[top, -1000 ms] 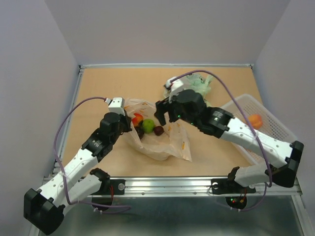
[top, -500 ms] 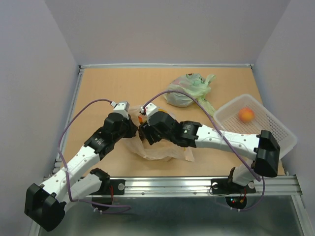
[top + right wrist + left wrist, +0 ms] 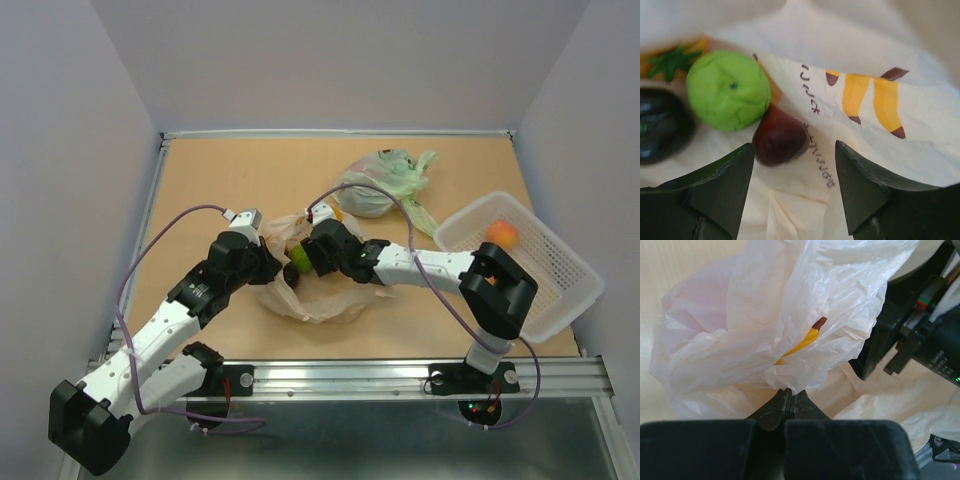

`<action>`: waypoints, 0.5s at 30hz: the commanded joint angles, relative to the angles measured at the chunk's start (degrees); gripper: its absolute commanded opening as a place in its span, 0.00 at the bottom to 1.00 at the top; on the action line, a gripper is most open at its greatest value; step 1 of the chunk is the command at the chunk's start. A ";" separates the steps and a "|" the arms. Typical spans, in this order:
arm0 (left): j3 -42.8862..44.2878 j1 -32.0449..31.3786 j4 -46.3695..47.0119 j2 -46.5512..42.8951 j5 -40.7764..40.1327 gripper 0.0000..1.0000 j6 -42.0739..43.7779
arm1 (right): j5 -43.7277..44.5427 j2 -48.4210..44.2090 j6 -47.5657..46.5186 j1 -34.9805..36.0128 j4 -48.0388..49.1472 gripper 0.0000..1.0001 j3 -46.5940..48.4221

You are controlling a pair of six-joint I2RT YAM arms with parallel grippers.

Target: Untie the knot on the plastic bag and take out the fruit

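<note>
Your bag (image 3: 322, 298) lies crumpled on the desk (image 3: 215, 185), middle front, between the two arms. Its mouth is open upward in the top view, with fruit showing inside.

Your left pincer (image 3: 266, 268) is at the bag's left edge. The left wrist view shows the left pincer (image 3: 789, 403) with its fingers pressed together, clamped on a fold of the thin plastic (image 3: 790, 310). The film bunches up above the tips, with an orange-and-brown printed mark on it. The right arm's black body (image 3: 920, 335) is close by on the right of that view.

Your right pincer (image 3: 303, 256) reaches in from the right, over the bag mouth. In the right wrist view its fingers (image 3: 720, 190) are spread apart and grip nothing. A dark red fruit (image 3: 779, 141) sits just ahead of the gap, near the left fingertip. A green fruit (image 3: 728, 91) touches the red one from above-left. A dark fruit (image 3: 660, 131) lies at the left edge, partly cut off. Printed bag film (image 3: 865, 100) lies to the right of the fruit.

A green bag (image 3: 380, 186) lies behind, well apart from the pincers. A white basket (image 3: 560, 265) at the right holds an orange fruit (image 3: 501, 233).
</note>
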 commanded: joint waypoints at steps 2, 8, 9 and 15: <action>-0.25 -0.07 -0.80 -1.61 1.26 0.00 -0.77 | -1.49 4.42 -1.29 -0.92 9.45 0.71 -0.04; 0.10 -0.15 -2.12 -2.40 0.82 0.00 -1.12 | -3.60 8.29 -0.77 -1.27 11.82 0.63 0.84; 0.19 -0.16 -2.21 -2.66 0.64 0.00 -1.13 | -3.95 8.21 -0.50 -1.27 11.82 0.55 0.14; -0.16 -0.07 -2.47 -2.93 -0.32 0.00 -2.26 | -4.65 2.86 -0.24 -1.27 11.91 0.17 -3.55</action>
